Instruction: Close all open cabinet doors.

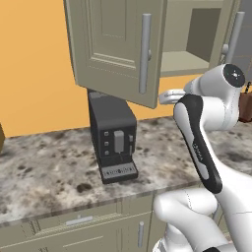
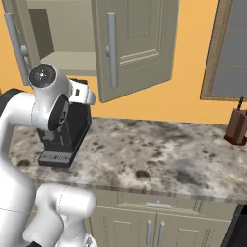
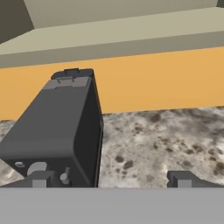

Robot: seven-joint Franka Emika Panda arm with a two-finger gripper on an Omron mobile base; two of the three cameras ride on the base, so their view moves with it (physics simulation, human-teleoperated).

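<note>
Base cabinets (image 1: 74,226) sit nearest, under the counter edge, w/ small silver handles. Above them the speckled granite counter (image 2: 159,159) runs across both base views.

Arm rises from the base and bends toward the wall cab. Gripper (image 3: 111,179) seen in hand view: two dark fingertips (image 3: 41,179) at the bottom, well apart, nothing between them, so jaws wide and holding nothing. It looks down over the top of the black coffee machine (image 1: 113,135), which stands on the counter just below the wall cab, drip tray facing out.

Knife block (image 2: 237,126), brown, stands on the counter far to the arm's right, well apart from the machine.

Behind: orange wall (image 1: 34,69). Dark-framed window (image 2: 231,48) at right in right base view.

Up top, the wall cab interior (image 2: 62,43) is exposed, w/ a bare shelf. Both cabinet doors stand swung out: left door (image 1: 118,44) hangs out over the coffee machine, long vertical bar handle (image 1: 144,54) facing the camera; right door (image 1: 231,34) is seen edge-on at the other side of the opening, partly behind the arm's elbow joint. Hand view shows the cab's inside floor and front edge as a beige band above the orange wall.
</note>
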